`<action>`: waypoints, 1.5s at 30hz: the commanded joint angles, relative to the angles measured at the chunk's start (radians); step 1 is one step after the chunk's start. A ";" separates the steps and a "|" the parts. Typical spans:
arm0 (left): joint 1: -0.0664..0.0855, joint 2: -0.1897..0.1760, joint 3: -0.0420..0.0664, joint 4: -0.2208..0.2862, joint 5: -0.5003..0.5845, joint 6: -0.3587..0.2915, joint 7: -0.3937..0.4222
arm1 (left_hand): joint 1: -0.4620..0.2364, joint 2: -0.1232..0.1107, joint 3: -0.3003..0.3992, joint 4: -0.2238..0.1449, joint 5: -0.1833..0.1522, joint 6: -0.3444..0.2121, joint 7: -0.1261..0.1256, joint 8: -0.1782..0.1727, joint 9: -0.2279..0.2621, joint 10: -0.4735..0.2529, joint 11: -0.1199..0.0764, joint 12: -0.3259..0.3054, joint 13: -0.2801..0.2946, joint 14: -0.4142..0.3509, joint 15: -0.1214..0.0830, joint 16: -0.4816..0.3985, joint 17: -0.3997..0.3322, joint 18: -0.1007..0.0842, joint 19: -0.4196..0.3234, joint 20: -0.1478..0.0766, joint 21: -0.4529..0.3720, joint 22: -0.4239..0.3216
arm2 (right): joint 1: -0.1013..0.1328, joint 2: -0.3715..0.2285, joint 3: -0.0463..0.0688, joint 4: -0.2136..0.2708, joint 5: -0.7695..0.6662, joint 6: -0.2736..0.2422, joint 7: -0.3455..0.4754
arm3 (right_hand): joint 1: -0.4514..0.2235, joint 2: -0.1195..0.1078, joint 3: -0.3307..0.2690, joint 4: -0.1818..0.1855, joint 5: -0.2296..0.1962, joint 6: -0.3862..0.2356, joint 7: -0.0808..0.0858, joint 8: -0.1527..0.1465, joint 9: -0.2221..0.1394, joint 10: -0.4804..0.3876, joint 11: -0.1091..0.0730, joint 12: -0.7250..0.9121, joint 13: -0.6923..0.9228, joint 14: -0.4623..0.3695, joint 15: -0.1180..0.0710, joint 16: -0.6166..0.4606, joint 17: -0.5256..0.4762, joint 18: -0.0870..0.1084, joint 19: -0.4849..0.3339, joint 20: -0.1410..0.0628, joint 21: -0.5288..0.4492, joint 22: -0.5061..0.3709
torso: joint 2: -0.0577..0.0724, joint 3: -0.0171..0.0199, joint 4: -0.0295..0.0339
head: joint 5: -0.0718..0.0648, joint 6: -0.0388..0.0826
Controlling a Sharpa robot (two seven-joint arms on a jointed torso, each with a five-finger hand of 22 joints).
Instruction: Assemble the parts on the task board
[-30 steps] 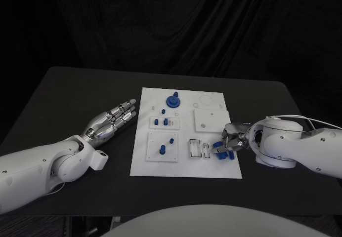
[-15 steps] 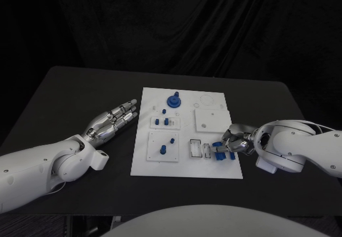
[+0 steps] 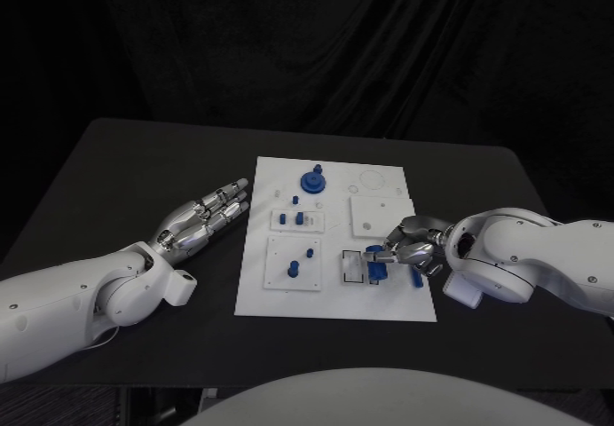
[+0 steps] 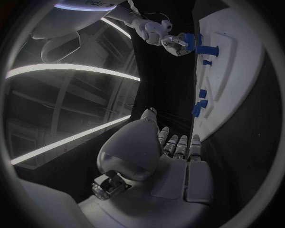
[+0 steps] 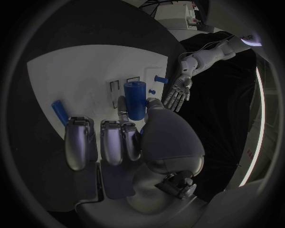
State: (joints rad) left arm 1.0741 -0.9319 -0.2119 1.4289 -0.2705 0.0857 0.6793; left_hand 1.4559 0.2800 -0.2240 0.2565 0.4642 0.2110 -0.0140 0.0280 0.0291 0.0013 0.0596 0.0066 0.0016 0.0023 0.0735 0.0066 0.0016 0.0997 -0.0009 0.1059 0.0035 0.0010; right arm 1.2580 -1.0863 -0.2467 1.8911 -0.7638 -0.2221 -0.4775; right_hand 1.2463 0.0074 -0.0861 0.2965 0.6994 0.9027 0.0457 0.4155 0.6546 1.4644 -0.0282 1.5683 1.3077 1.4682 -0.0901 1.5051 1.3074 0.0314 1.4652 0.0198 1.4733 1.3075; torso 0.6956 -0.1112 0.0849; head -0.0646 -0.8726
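The right hand is holding a blue cylinder over the task board, likely needing alignment with a slot; the left hand is resting with fingers apart, holding nothing.

No writing to read on the table: the board is plain white, the blue parts carry no marks, and the table is bare black. In the left wrist view, at the top of the frame, there are a few dark letters on the curved white shell, cut off but readable as "edir". Neither the left hand nor the right hand shows a label or number
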 commanded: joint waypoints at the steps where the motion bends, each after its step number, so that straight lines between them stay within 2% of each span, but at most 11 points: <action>1: -0.001 0.003 0.001 0.003 0.006 0.012 0.137 | 0.010 -0.001 0.008 0.000 0.005 -0.002 0.004 0.001 0.001 0.000 0.006 -0.006 -0.001 -0.002 0.008 -0.007 -0.002 0.001 0.001 0.005 -0.004 -0.001 | 0.001 0.012 0.000 -0.010 0.032 0.015 -0.007 | -0.006 0.020 0.155 -0.138 -0.020 -0.005 -0.003 0.018 0.045 0.106 -0.003 0.003 0.263 0.074 -0.003 -0.001 0.098 -0.004 0.059 -0.002 -0.004 0.227 | 0.000 -0.0007 0.0016 | 0.000 0.000; 5: -0.001 0.004 0.001 0.003 0.006 0.016 0.135 | 0.010 -0.001 0.009 -0.001 0.005 -0.002 0.004 0.001 0.001 0.001 0.008 -0.006 -0.001 -0.002 0.009 -0.007 -0.002 0.001 0.001 0.007 -0.004 -0.001 | 0.001 0.030 0.000 -0.023 0.011 0.029 -0.021 | -0.027 0.013 0.160 -0.125 -0.069 -0.009 -0.002 0.017 0.045 0.106 -0.002 0.003 0.263 0.074 -0.002 0.000 0.099 -0.004 0.060 -0.001 -0.003 0.228 | -0.001 0.0003 -0.0014 | 0.007 0.000; 6: -0.001 0.004 0.001 0.002 0.006 0.017 0.135 | 0.010 -0.001 0.009 -0.001 0.005 -0.002 0.004 0.001 0.001 0.001 0.009 -0.006 -0.001 -0.002 0.012 -0.007 -0.002 0.000 0.001 0.009 -0.004 -0.001 | 0.000 0.035 0.000 -0.026 0.007 0.031 -0.024 | -0.043 0.010 0.157 -0.114 -0.112 -0.009 0.000 0.016 0.045 0.106 0.000 0.003 0.263 0.074 0.000 0.000 0.098 -0.004 0.059 0.000 -0.004 0.227 | 0.000 0.0002 -0.0017 | 0.008 0.000; 8: -0.001 0.005 0.001 0.002 0.006 0.018 0.134 | 0.010 -0.001 0.009 -0.001 0.005 -0.002 0.004 0.001 0.001 0.001 0.009 -0.006 -0.001 -0.002 0.012 -0.007 -0.002 0.000 0.001 0.009 -0.004 -0.001 | 0.000 0.040 0.000 -0.031 0.004 0.034 -0.027 | -0.055 0.009 0.155 -0.104 -0.149 -0.011 0.001 0.014 0.044 0.106 0.001 0.003 0.263 0.073 0.001 0.000 0.097 -0.004 0.059 0.001 -0.004 0.227 | 0.000 0.0002 -0.0020 | 0.008 0.000; 10: -0.001 0.006 0.001 0.001 0.006 0.019 0.134 | 0.010 -0.001 0.009 -0.001 0.005 -0.002 0.004 0.001 0.001 0.001 0.009 -0.006 -0.001 -0.002 0.012 -0.007 -0.002 0.000 0.001 0.009 -0.004 -0.001 | -0.001 0.046 0.000 -0.035 0.001 0.038 -0.030 | -0.076 0.006 0.148 -0.088 -0.205 -0.010 0.003 0.013 0.043 0.106 0.003 0.003 0.263 0.073 0.003 0.000 0.096 -0.004 0.058 0.003 -0.005 0.227 | -0.001 -0.0002 -0.0009 | 0.007 0.000; 18: -0.002 0.007 0.001 -0.004 0.006 0.024 0.131 | 0.010 0.000 0.011 -0.001 0.005 -0.004 0.004 0.001 0.001 0.000 0.009 -0.006 -0.001 -0.002 0.016 -0.007 -0.002 0.000 0.001 0.013 -0.004 -0.001 | -0.002 0.058 0.000 -0.045 -0.003 0.045 -0.035 | -0.128 0.000 0.115 -0.046 -0.330 -0.013 0.010 0.010 0.041 0.106 0.009 0.003 0.263 0.073 0.008 0.000 0.094 -0.003 0.057 0.008 -0.007 0.226 | -0.001 0.0005 -0.0019 | 0.011 0.000; 24: -0.003 0.010 0.001 -0.007 0.006 0.028 0.129 | 0.009 0.000 0.011 -0.001 0.006 -0.004 0.004 0.001 0.001 0.000 0.009 -0.006 -0.001 -0.002 0.019 -0.007 -0.002 0.000 0.001 0.015 -0.004 -0.001 | -0.002 0.067 0.000 -0.050 -0.003 0.048 -0.038 | -0.150 0.003 0.093 -0.026 -0.395 -0.015 0.010 0.010 0.042 0.106 0.010 0.003 0.263 0.072 0.008 0.000 0.093 -0.003 0.057 0.009 -0.008 0.226 | 0.000 0.0009 -0.0016 | 0.011 0.000; 30: -0.004 0.012 0.001 -0.010 0.006 0.032 0.127 | 0.009 0.000 0.012 -0.002 0.005 -0.005 0.004 0.001 0.001 0.000 0.009 -0.006 -0.001 -0.002 0.021 -0.007 -0.002 -0.001 0.001 0.017 -0.004 -0.001 | -0.002 0.073 0.000 -0.052 -0.004 0.049 -0.037 | -0.187 0.003 0.055 -0.010 -0.481 -0.018 0.011 0.011 0.043 0.106 0.010 0.003 0.263 0.072 0.009 0.000 0.090 -0.003 0.056 0.010 -0.010 0.225 | -0.001 0.0009 -0.0020 | 0.012 0.000; 38: -0.005 0.015 0.001 -0.014 0.006 0.037 0.124 | 0.009 0.000 0.013 -0.002 0.006 -0.006 0.004 0.000 0.000 0.000 0.009 -0.006 -0.001 -0.002 0.026 -0.007 -0.002 -0.001 0.001 0.022 -0.004 -0.001 | -0.002 0.076 0.000 -0.057 -0.004 0.045 -0.032 | -0.256 0.010 -0.004 -0.007 -0.512 -0.021 0.011 0.011 0.043 0.106 0.011 0.003 0.263 0.072 0.009 0.000 0.089 -0.002 0.055 0.010 -0.013 0.224 | -0.001 0.0007 -0.0010 | 0.013 0.000; 40: -0.006 0.015 0.001 -0.015 0.006 0.038 0.124 | 0.009 0.000 0.013 -0.002 0.006 -0.006 0.004 0.000 0.000 0.000 0.009 -0.006 -0.001 -0.002 0.026 -0.007 -0.002 -0.001 0.001 0.022 -0.004 -0.001 | -0.002 0.075 0.000 -0.057 -0.004 0.045 -0.032 | -0.265 0.016 -0.027 -0.009 -0.551 -0.022 0.011 0.011 0.042 0.106 0.011 0.003 0.263 0.072 0.010 0.000 0.089 -0.002 0.055 0.011 -0.012 0.224 | -0.002 0.0008 -0.0010 | 0.014 0.000; 45: -0.007 0.016 0.001 -0.017 0.006 0.040 0.122 | 0.009 0.000 0.013 -0.002 0.006 -0.006 0.004 0.000 0.000 0.000 0.009 -0.006 -0.001 -0.002 0.026 -0.007 -0.002 -0.001 0.001 0.022 -0.004 -0.001 | -0.002 0.073 0.000 -0.057 -0.004 0.040 -0.031 | -0.274 0.027 -0.062 -0.008 -0.612 -0.022 0.011 0.011 0.041 0.106 0.011 0.003 0.263 0.072 0.010 0.001 0.089 -0.002 0.055 0.011 -0.013 0.224 | -0.002 0.0008 -0.0016 | 0.016 0.000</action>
State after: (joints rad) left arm 1.0689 -0.9183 -0.2119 1.4108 -0.2704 0.1109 0.6793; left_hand 1.4559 0.2801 -0.2159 0.2538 0.4636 0.2110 -0.0140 0.0280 0.0288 0.0000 0.0608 0.0066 0.0014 -0.0014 0.0914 0.0066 0.0015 0.0997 -0.0011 0.1203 0.0035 0.0015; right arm 1.2575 -1.0117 -0.2468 1.8333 -0.7628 -0.1857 -0.4993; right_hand 0.9768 0.0334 -0.1459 0.2883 0.0910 0.8853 0.0563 0.4309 0.6972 1.4647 -0.0211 1.5682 1.3076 1.4651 -0.0873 1.5059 1.3074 0.0314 1.4687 0.0233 1.4636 1.3080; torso 0.6940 -0.1103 0.0836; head -0.0495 -0.8727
